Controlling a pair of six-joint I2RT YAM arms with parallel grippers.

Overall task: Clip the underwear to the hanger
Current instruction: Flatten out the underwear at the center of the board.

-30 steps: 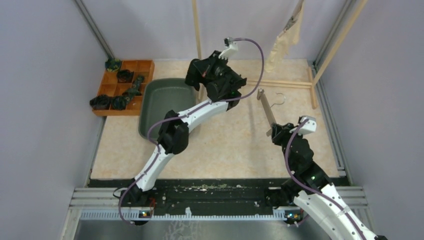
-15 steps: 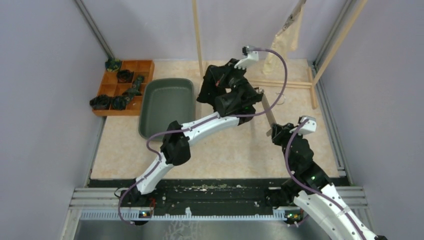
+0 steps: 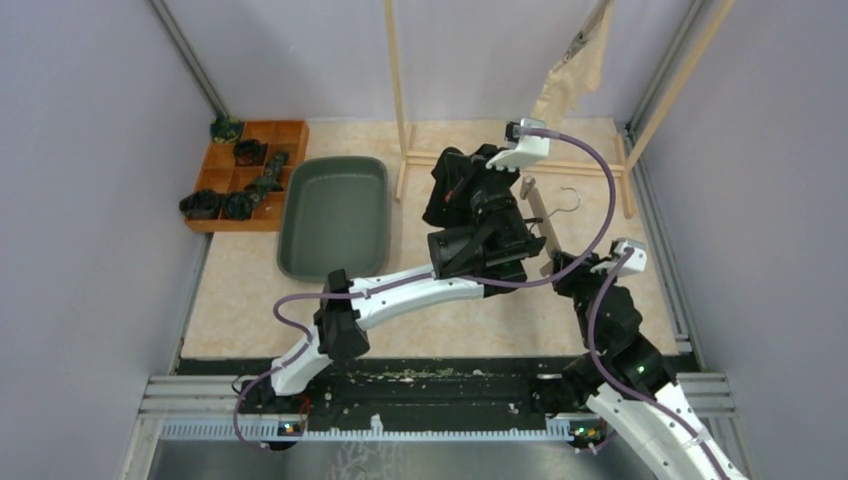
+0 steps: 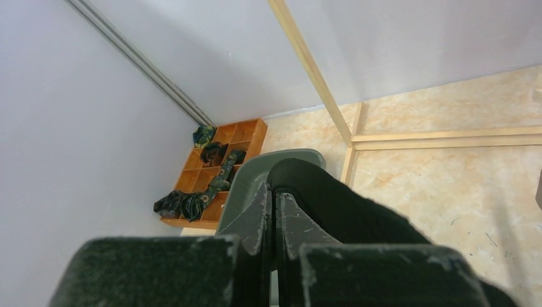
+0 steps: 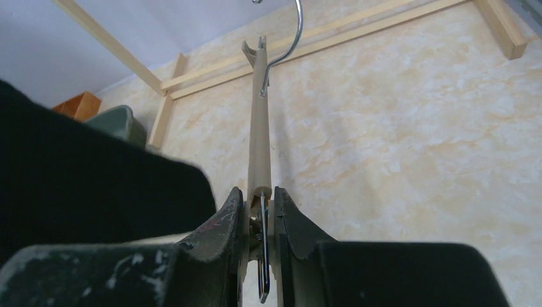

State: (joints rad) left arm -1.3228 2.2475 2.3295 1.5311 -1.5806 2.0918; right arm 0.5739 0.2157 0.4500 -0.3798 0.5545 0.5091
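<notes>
Cream underwear [image 3: 568, 85] hangs at the rack [image 3: 397, 70], likely done. Left gripper [image 4: 273, 190] pinches black underwear [image 4: 345, 204] tight; right gripper [image 5: 259, 199] clamps hanger [image 5: 259, 137] — garment beside it, not yet clipped.

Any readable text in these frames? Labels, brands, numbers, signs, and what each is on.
None readable in any view. No print shows on the pale wooden hanger with a metal hook, the black fabric garment, the dark green plastic tub or the orange wooden divided tray.
The dark patterned bundles in that tray are too small to tell whether they carry a label.
</notes>
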